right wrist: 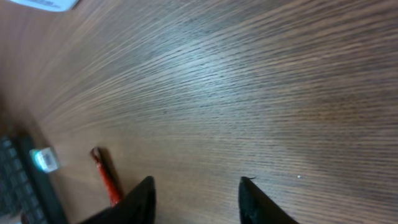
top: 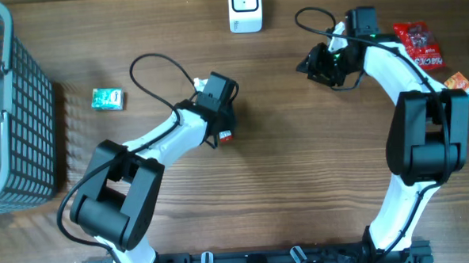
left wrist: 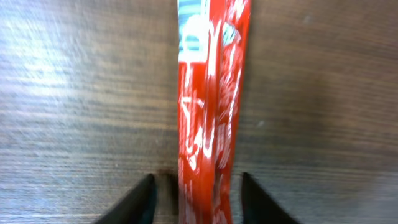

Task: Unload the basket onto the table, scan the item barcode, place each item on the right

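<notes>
Where 1 gripper (left wrist: 196, 177) (left) gapes, 1 red packet (left wrist: 208, 93) lies between.

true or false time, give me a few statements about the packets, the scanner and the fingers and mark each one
1. The red packet sits between the left fingers. True.
2. The left fingers are clamped on it. False: a gap shows on each side.
3. The right fingers hold the scanner. False: they are apart and empty over the bare table.
4. The green packet is in the basket. False: it lies on the table beside it.
5. The scanner is on the far side of the table from the arms' bases. True.
</notes>
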{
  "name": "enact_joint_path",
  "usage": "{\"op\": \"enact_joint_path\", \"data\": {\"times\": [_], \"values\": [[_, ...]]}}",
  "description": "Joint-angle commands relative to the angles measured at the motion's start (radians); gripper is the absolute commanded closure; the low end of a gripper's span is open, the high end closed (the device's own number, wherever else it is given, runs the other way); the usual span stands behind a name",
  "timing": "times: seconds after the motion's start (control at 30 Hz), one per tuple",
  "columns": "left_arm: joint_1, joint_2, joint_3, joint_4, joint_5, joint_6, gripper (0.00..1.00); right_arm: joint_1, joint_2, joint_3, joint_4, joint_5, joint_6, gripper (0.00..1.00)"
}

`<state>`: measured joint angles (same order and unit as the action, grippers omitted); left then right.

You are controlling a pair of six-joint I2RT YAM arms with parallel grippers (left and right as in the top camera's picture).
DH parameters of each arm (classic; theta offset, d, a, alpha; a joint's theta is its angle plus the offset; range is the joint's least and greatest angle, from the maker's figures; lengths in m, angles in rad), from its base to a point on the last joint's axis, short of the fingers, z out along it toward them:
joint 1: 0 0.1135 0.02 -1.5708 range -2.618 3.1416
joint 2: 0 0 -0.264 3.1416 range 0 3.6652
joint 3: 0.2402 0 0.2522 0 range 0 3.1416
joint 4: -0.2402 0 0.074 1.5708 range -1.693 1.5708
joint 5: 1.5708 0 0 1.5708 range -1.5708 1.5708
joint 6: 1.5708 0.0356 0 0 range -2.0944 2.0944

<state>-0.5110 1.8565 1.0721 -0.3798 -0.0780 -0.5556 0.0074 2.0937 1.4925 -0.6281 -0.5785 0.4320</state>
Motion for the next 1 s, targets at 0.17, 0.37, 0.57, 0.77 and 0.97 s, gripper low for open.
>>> {"op": "enact_joint_path", "data": {"times": [0.17, 0.37, 0.57, 0.77, 0.97], "values": [[0.011, -0.106, 0.257, -0.200, -0.026, 0.035, 0.28, 0.024, -0.006, -0.002, -0.051, -0.145, -0.101, 0.40], [0.099, -0.286, 0.371, -0.360, -0.025, 0.028, 0.04, 0.031, -0.025, -0.002, -0.097, -0.235, -0.175, 0.40], [0.302, -0.581, 0.391, -0.436, -0.025, 0.028, 0.00, 0.071, -0.029, -0.002, -0.202, -0.248, -0.308, 0.24], [0.526, -0.813, 0.391, -0.547, -0.033, 0.028, 0.00, 0.141, -0.023, -0.002, -0.190, -0.382, -0.379, 0.17], [0.723, -0.951, 0.391, -0.678, -0.185, 0.011, 0.00, 0.250, -0.014, -0.016, -0.129, -0.414, -0.287, 0.17]]}}
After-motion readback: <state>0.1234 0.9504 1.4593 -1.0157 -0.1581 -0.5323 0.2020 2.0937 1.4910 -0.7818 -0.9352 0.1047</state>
